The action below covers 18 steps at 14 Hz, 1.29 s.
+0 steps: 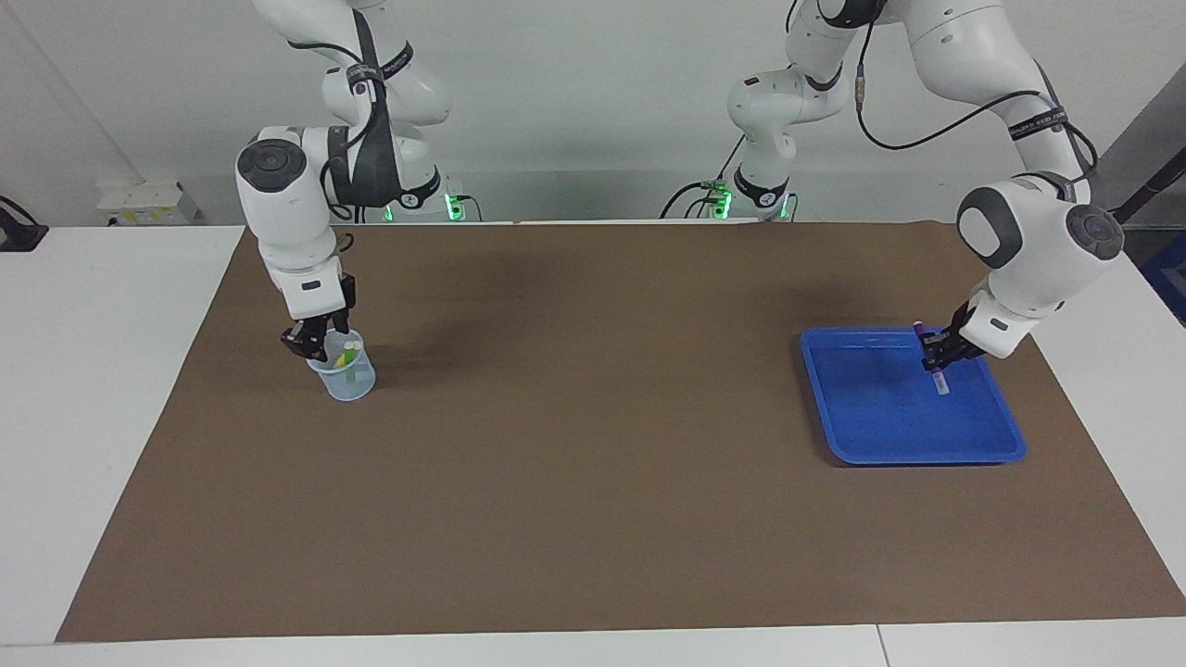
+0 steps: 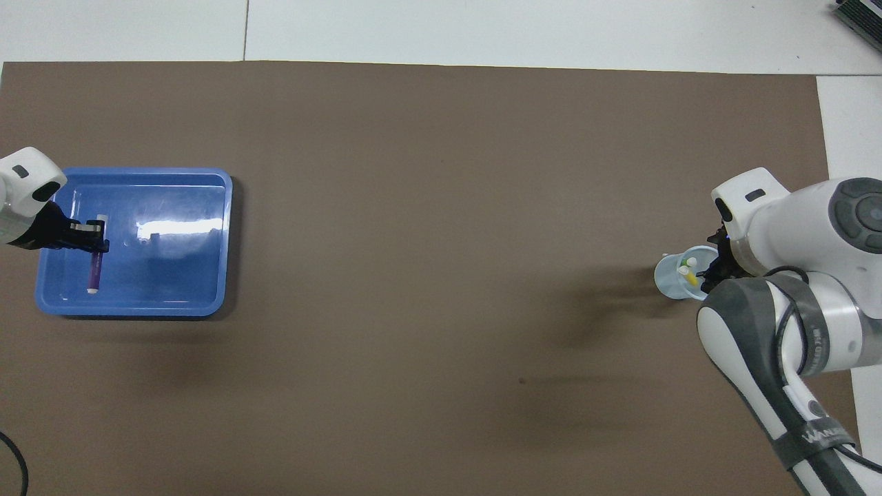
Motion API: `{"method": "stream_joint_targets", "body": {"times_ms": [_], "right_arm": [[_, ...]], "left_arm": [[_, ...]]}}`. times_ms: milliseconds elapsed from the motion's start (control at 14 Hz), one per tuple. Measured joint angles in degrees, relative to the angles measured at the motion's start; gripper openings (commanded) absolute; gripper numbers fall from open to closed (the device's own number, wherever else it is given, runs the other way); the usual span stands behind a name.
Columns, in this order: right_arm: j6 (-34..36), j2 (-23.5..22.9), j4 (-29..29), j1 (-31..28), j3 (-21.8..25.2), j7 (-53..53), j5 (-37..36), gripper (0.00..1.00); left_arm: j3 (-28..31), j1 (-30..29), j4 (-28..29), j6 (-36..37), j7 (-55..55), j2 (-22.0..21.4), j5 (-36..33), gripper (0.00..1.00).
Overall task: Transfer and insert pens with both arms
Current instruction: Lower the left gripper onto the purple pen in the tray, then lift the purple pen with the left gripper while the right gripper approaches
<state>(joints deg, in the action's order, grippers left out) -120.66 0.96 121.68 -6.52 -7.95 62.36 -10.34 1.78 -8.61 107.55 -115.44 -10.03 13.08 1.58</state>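
Pens are split between the two ends of my worktop (image 1: 593, 574). The purple pen (image 1: 934, 366) is held about level over the blue tray (image 1: 866, 445), clenched in my left pincer (image 1: 934, 356), its pale end and its other tip sticking out sideways past the fingers. In the facing view that pale end shows against the tray floor, and I cannot tell whether it touches. From overhead the same purple pen (image 2: 94, 265) shows over the tray (image 2: 200, 289) near the wall closest to my left arm's end of the worktop, with my left pincer (image 2: 95, 234) gripping it near the pale end.

At my right arm's end stands a clear cup (image 1: 345, 384) on the brown mat (image 1: 593, 445). The yellow pen (image 1: 348, 353) and the green pen (image 1: 341, 363) stand inside it, leaning, pale ends up above the rim. Overhead they show as two pale tips, yellow pen (image 2: 687, 274) and green pen (image 2: 693, 262), in the cup (image 2: 667, 282). My right pincer (image 1: 309, 341) hovers at the cup's rim on the side nearer to me, holding nothing; its fingers are partly open. Overhead it (image 2: 712, 267) sits just beside the cup's mouth.
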Motion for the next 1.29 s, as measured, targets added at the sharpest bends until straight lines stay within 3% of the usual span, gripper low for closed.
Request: {"method": "stream_joint_targets", "body": {"times_ms": [287,645,716,1003,1290], "right_arm": [[3.4,0.3,-1.5,1.3,-0.5,-1.2,1.2,0.6],[9.5,0.8,-4.5,3.1,-1.5,-7.0,3.7,0.61],[11.1,0.8,-5.4,4.1,-1.6,-9.3,4.5,0.63],[16.2,1.0,-8.1,7.1,-1.7,-20.4,11.5,1.0],[17.0,1.1,-8.9,7.2,-2.4,-30.1,21.4,1.0]], "left_arm": [[-0.8,1.6,-0.8,4.2,7.0,-1.9,1.6,0.0],[-1.2,2.4,-0.8,8.6,20.2,-5.6,8.9,0.0],[-1.3,3.1,-0.8,9.5,23.6,-6.5,9.8,0.0],[-1.6,6.0,-0.6,11.2,36.0,-9.4,14.5,0.0],[-1.6,8.2,1.2,11.3,46.9,-13.1,19.9,0.0]]}}
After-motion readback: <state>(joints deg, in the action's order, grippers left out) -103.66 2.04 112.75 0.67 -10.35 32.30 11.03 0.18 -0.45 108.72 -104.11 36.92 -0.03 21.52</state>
